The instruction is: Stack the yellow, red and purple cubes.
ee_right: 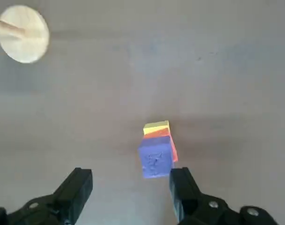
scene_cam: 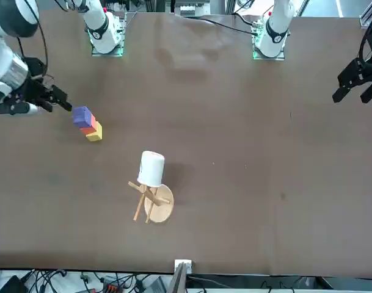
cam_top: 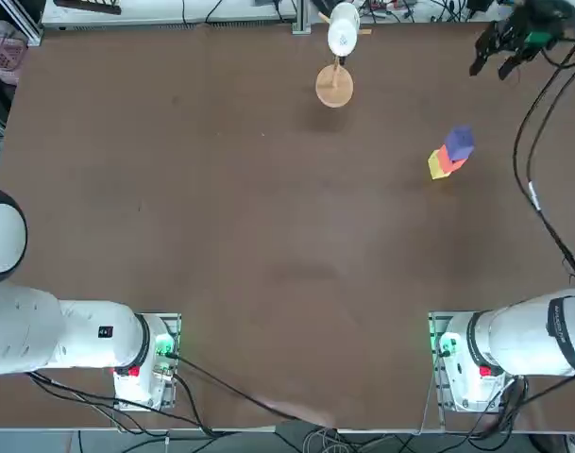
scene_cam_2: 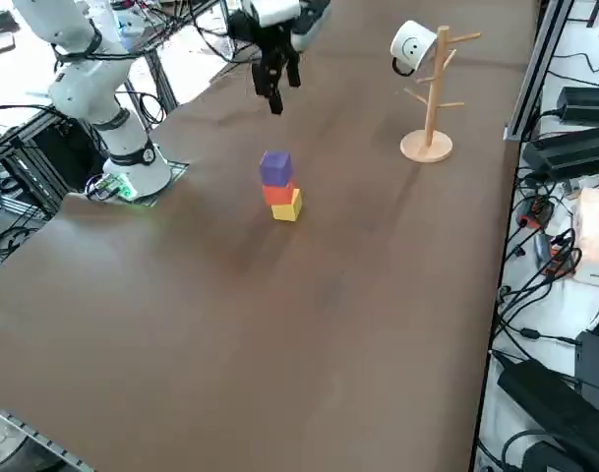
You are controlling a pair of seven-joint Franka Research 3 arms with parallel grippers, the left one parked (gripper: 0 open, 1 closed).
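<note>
- Your stack stands on the table [cam_top: 268, 236]: yellow cube [scene_cam_2: 287, 207] at the bottom, red cube [scene_cam_2: 278, 193] on it, purple cube [scene_cam_2: 275, 168] on top.
- Your right gripper [scene_cam_2: 275, 81] hangs above the stack, fingers spread wide, holding nothing, clear of the cubes.
- Wooden stand [scene_cam_2: 429, 88] sits well apart.

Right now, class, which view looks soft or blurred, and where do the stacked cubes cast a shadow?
Right wrist view: soft throughout; the purple cube and the open pincer have fuzzy edges. Right side view: sharper; a faint shadow lies on the table beside the yellow cube. Top view: even light, no glare on the red cube.
</note>
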